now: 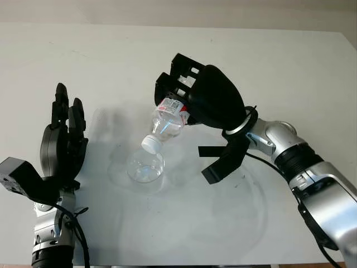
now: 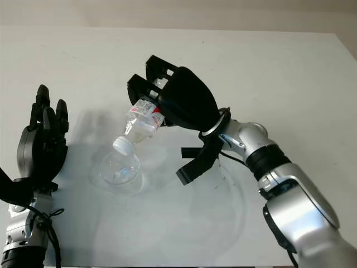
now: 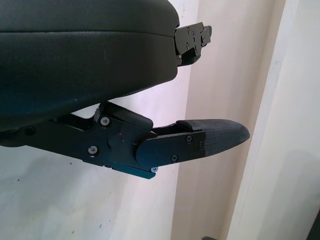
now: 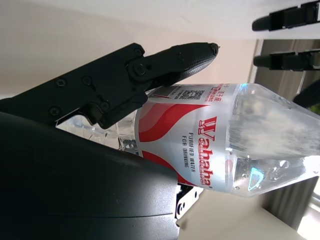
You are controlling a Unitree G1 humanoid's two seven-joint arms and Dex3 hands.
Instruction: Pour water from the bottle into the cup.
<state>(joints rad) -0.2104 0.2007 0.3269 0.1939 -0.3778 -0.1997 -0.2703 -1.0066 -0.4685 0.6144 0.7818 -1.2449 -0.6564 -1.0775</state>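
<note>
A clear plastic water bottle with a red and white label and a white cap hangs tilted, neck down to the left. My right hand is shut on its body, above the table's middle. The capped mouth sits just over the rim of a clear plastic cup that stands on the white table. My left hand is open, raised at the left, a short way from the cup.
The white table's far edge runs along the back, and its near edge lies at the bottom of the head views. A rigid black camera mount juts from the right wrist, over the table beside the cup.
</note>
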